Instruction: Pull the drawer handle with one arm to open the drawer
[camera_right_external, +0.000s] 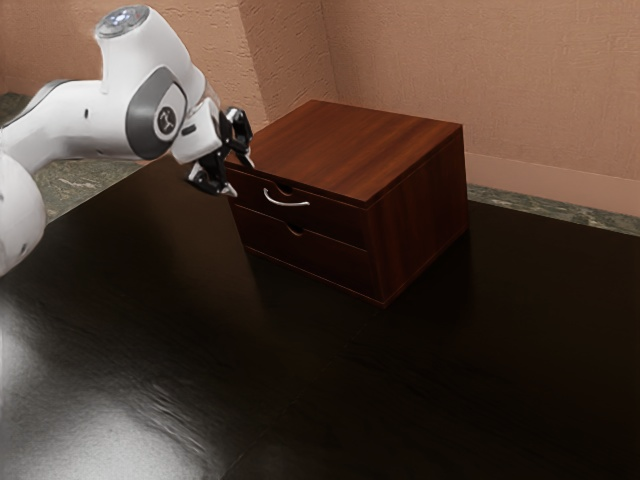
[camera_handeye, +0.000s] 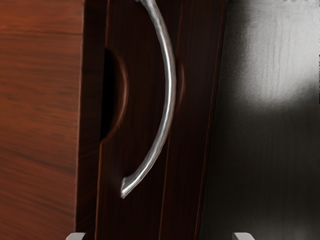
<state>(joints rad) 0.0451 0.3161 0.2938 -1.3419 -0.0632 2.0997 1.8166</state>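
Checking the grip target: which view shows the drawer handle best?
The wrist view: the silver drawer handle is close up, a curved bar on the upper drawer. The exterior view shows it as a small arc on the cabinet.

The curved silver metal handle (camera_handeye: 167, 100) is cut off at its end farther from the black two-finger gripper (camera_right_external: 228, 165), whose fingertips (camera_handeye: 76, 236) barely show.
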